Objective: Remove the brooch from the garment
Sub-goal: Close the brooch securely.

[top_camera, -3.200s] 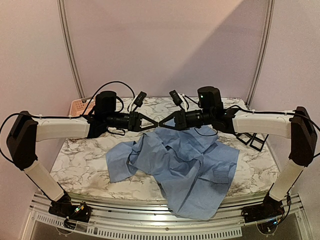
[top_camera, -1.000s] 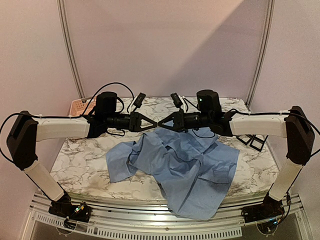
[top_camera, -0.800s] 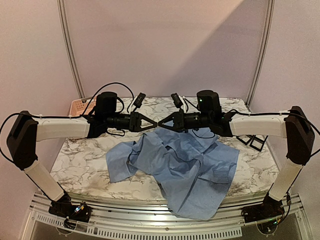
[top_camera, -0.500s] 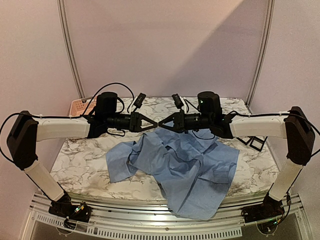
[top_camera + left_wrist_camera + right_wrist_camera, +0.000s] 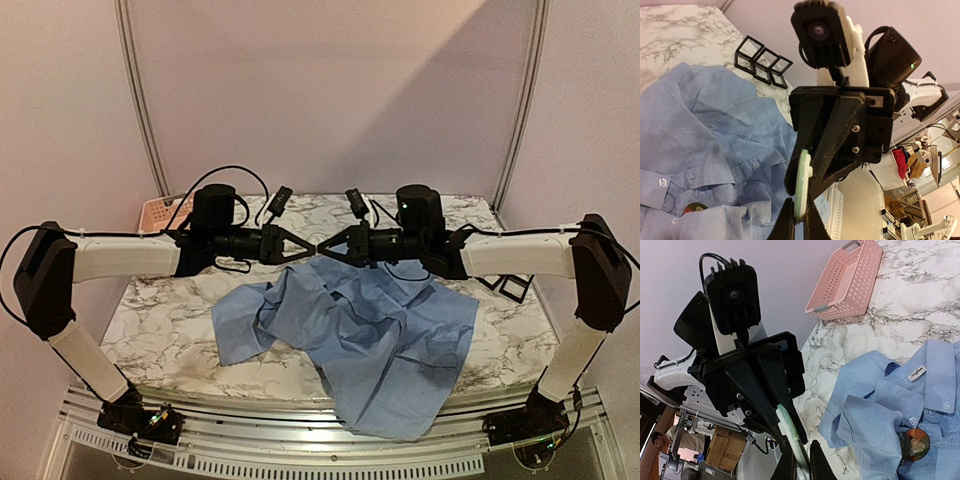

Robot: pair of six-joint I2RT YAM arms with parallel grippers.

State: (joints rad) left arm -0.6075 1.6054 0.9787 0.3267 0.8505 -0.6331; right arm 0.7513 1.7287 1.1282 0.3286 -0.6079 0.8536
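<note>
The garment [image 5: 370, 320], a light blue shirt, lies crumpled on the marble table [image 5: 160, 320]. A round multicoloured brooch [image 5: 914, 444] sits on the shirt [image 5: 875, 425] by its buttons, and the left wrist view shows this brooch [image 5: 694, 207] too. Above the shirt [image 5: 695, 130] my two grippers meet tip to tip. The left gripper [image 5: 312, 246] and the right gripper [image 5: 321, 246] are both shut on one thin pale green disc [image 5: 802, 185], seen edge-on. That disc [image 5: 790, 432] stands between the right gripper's [image 5: 801, 456] fingers and the left gripper's [image 5: 799, 211] fingers.
A pink plastic basket [image 5: 158, 212] stands at the back left of the table. Black open frames [image 5: 508, 282] lie at the right side. The shirt's lower part [image 5: 390, 410] hangs over the front edge.
Hardly anything: the right arm's wrist has drifted slightly to the right. Both grippers stay tip to tip, shut on the green disc.
</note>
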